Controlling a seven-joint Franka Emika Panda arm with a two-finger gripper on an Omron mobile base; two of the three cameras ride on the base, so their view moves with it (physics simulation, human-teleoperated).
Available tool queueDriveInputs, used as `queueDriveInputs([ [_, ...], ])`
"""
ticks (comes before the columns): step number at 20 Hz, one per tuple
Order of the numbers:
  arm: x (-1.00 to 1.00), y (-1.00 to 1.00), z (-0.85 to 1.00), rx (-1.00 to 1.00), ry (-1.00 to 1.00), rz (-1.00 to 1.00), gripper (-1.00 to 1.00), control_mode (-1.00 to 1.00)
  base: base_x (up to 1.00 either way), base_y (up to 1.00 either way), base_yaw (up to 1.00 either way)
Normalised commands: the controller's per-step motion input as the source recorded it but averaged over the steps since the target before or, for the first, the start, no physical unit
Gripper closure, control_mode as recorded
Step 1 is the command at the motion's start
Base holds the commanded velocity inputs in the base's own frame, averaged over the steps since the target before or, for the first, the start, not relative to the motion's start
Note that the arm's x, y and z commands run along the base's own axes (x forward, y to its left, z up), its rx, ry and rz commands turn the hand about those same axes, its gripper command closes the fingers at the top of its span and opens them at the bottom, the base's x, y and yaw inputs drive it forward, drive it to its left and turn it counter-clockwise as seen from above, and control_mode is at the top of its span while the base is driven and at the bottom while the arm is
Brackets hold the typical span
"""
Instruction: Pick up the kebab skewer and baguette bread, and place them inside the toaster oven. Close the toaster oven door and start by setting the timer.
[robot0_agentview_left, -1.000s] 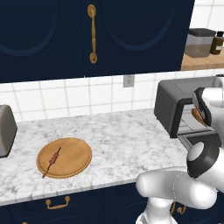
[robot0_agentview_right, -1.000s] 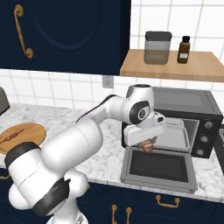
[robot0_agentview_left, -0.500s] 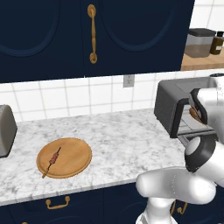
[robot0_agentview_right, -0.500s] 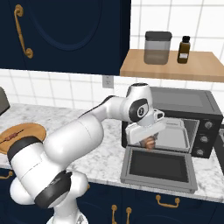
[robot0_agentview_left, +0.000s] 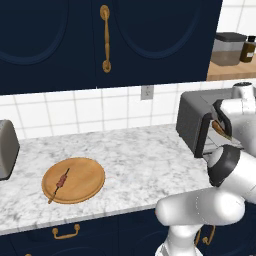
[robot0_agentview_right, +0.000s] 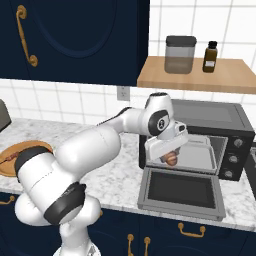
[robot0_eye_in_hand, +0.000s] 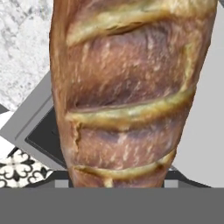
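Baguette bread gripped in the claw at the open toaster oven mouth; kebab skewer on round board

Glossy white arm of thick rounded segments; dark grey to black bands ring the joints; a round dark disc caps the wrist joint; the claw is a boxy white block.

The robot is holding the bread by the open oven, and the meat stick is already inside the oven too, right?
Not quite. The thin wooden kebab skewer with dark meat chunks lies on the round wooden board, as the left base view shows. The hand does hold the golden-brown baguette by the open dark grey toaster oven.
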Motion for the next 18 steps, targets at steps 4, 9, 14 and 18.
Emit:
queueDriveInputs([
  [4, 0.32, 0.0, -0.06, 0.0, 0.0, 0.0, 1.0, -1.0, 0.0, 0.0, 0.0],
  [9, 0.22, 0.0, -0.15, 0.0, 0.0, 0.01, -1.0, -1.0, 0.0, 0.0, 0.0],
  [14, 0.15, 0.0, -0.12, 0.0, 0.0, 0.02, -1.0, -1.0, 0.0, 0.0, 0.0],
  [18, 0.16, 0.0, -0.08, 0.02, 0.0, 0.02, -1.0, -1.0, 0.0, 0.0, 0.0],
])
